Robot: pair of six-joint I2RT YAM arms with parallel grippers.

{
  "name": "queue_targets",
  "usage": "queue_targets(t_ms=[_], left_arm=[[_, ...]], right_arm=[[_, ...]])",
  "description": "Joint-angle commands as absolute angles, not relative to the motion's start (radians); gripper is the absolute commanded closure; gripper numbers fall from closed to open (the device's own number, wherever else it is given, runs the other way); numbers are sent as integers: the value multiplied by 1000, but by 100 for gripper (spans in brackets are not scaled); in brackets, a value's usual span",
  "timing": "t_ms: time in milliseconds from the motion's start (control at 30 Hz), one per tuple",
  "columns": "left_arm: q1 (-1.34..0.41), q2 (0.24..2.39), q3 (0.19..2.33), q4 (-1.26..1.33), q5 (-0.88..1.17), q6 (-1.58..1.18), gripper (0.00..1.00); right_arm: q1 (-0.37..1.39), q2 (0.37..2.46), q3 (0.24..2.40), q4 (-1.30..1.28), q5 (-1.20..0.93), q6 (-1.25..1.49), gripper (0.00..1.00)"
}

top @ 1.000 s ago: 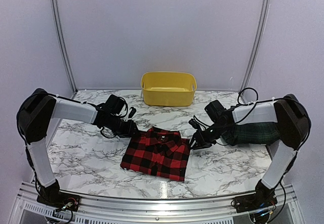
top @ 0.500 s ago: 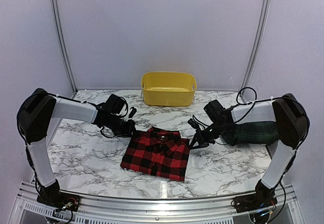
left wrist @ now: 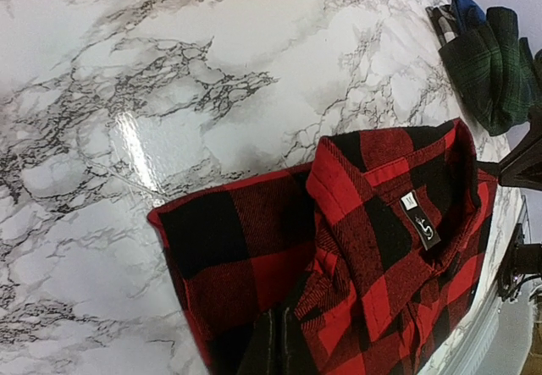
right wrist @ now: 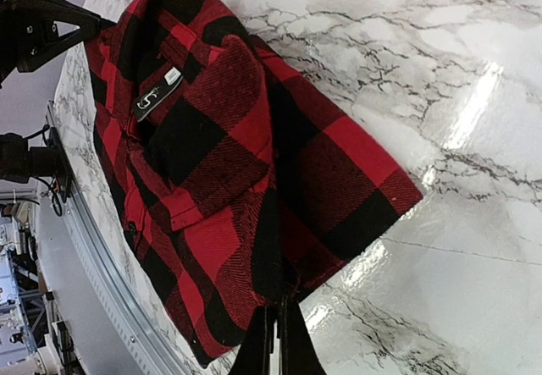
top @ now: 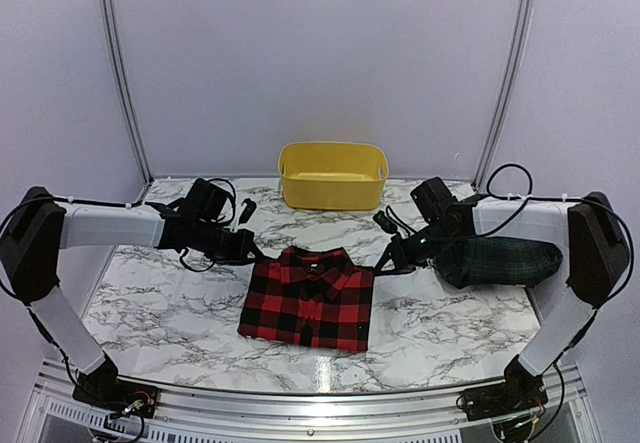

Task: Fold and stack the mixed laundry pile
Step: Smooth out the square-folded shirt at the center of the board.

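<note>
The red-and-black checked shirt [top: 310, 298] lies folded at the table's middle, collar and white label [left wrist: 419, 223] facing up. My left gripper [top: 258, 257] is shut on its far left corner, with the fingertips [left wrist: 275, 350] pinched on the cloth [left wrist: 339, 248]. My right gripper [top: 380, 262] is shut on its far right corner, with the fingers [right wrist: 277, 341] closed on the shirt's edge [right wrist: 229, 163]. The dark green-navy tartan garment [top: 495, 261] lies bundled at the right, under my right arm. A bit of navy blue cloth [left wrist: 464, 7] shows beside the tartan [left wrist: 495, 62].
A yellow plastic tub [top: 333, 175] stands at the back middle, behind the shirt. The marble table [top: 170, 303] has a metal rail along its near edge. White walls close in the back and sides.
Both my grippers moved up a little. The shirt turned with them and now lies squarer to the table's front edge.
</note>
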State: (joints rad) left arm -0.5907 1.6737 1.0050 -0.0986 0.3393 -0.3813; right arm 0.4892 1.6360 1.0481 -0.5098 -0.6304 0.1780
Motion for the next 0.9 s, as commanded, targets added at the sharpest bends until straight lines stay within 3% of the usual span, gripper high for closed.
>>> queue_targets(t_ms=[0,533,567,600,767,867], left_arm=[[-576,1623,965,-36,272,-383,100],[-560,1903,1092,5,157,-409,97],[-559,1904,1102,2,156,-407,91],[-558,1901,1111,2,153,-402,79],[-548,1800,1140,-83,121,-379,28],[-548,1702,1120,-110,204,-362,10]], right_arm=[[486,1660,1104,-472,-621,163,100],[450,1925,1235,-420,-351,169,100],[448,1932,1254,-424,-349,167,100],[447,1939,1281,-437,-350,160,100],[446,1876,1381,-548,-342,123,58],[447,1781,1378,-583,-402,127,39]])
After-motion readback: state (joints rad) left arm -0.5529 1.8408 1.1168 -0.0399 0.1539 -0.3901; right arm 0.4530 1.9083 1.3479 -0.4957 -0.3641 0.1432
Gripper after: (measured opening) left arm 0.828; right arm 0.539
